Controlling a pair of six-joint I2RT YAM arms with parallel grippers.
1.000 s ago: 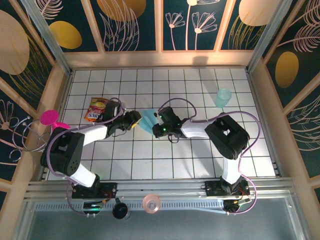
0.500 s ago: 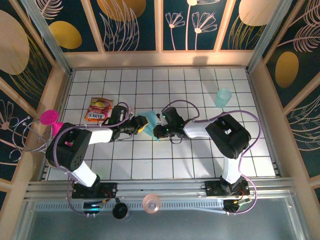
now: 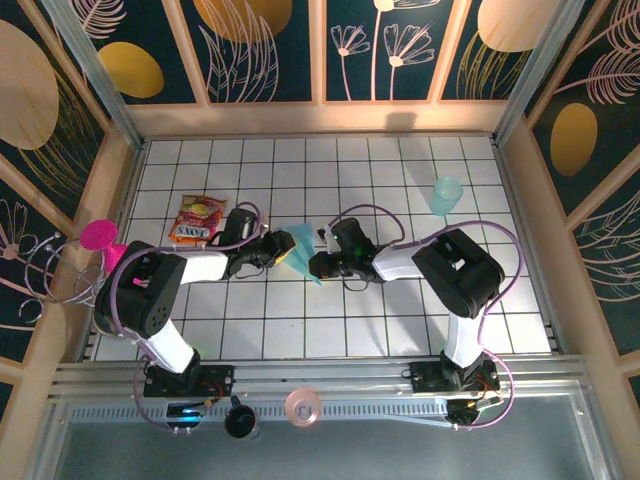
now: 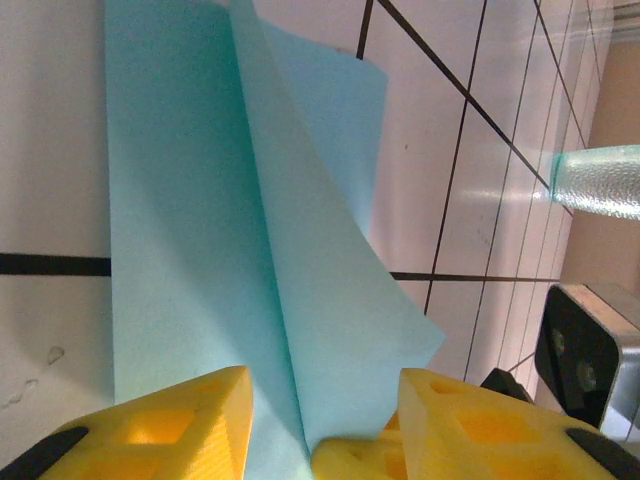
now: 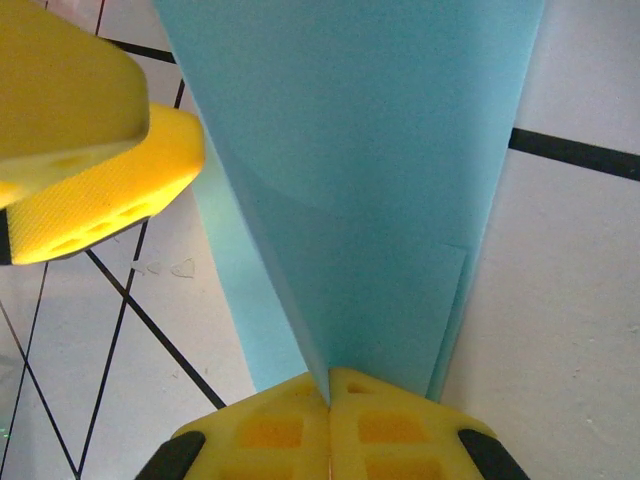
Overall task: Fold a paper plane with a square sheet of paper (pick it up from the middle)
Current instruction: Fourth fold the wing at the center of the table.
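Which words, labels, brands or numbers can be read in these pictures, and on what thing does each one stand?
No text can be read.
Snack packet: it carries print, but this is too small and blurred to read.
Light-blue paper: plain, no text.

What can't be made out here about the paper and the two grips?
Left wrist: whether the left gripper pinches the blue paper; the paper runs off the bottom edge between its fingers.
Right wrist: the paper's edge inside the right gripper, hidden by its shut fingers.
Top external: the paper's creases, too small and partly covered by both grippers.
Left wrist: the cup, cut off by the right edge.
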